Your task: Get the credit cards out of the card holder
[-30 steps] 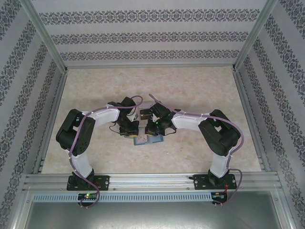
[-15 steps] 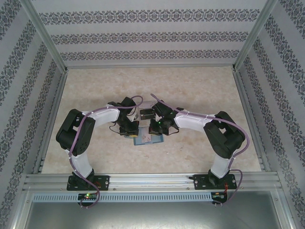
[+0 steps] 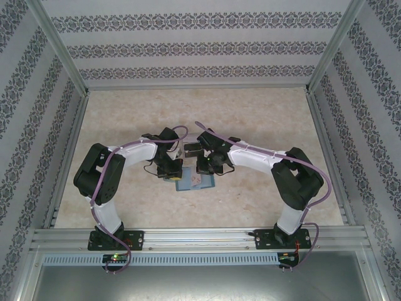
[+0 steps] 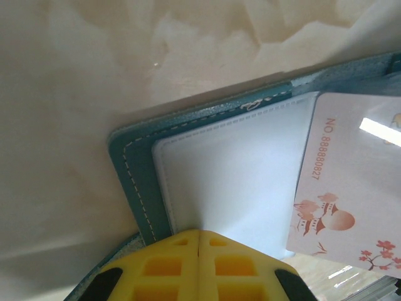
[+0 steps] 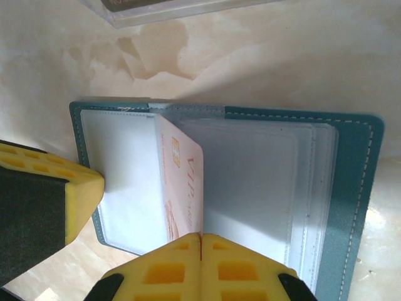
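Your right pincer (image 5: 200, 243) is clamped shut on what looks like the near edge of the pale credit card (image 5: 186, 182). The card tilts up over the open card holder (image 5: 351, 188), its far edge down at the holder's fold. Your left pincer (image 4: 199, 244), closed on nothing, presses the holder's left panel onto the desk (image 5: 282, 63).

Careful here. A slanted pull could jam the card in its sleeve. If the left press slides off that slick plastic, the holder lifts along, maybe bumping the clear tray (image 5: 175, 9) just beyond the holder.
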{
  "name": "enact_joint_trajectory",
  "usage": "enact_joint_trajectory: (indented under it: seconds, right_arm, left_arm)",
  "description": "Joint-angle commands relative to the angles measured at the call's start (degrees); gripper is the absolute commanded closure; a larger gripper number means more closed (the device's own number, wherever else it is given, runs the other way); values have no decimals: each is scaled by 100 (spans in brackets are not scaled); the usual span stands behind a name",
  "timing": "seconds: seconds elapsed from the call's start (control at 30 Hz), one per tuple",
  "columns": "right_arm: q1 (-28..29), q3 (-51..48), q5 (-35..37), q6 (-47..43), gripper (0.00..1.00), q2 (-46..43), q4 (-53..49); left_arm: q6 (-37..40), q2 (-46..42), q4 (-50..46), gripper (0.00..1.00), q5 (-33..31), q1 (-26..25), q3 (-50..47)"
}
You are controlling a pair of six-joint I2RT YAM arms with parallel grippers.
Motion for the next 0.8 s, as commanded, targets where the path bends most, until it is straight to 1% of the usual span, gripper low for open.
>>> enact_joint_trajectory:
  seconds: [0.0, 0.37, 0.5, 0.6, 0.77]
  right_arm:
    - [72, 179, 365, -148, 98, -104, -396]
    - [159, 425, 558, -236, 99, -82, -727]
    - [201, 463, 419, -213, 98, 17, -662]
    - [243, 466, 322, -154, 97, 70, -549]
    - [305, 552, 299, -97, 93, 179, -515]
  left_arm:
    - [117, 68, -368, 100, -390, -66, -71]
    - [140, 100, -337, 100, -357, -62, -61]
    - [143, 104, -346, 100, -344, -67, -38]
    - [145, 110, -345, 100, -342, -69, -21]
    - [142, 113, -341, 99, -331, -66, -2]
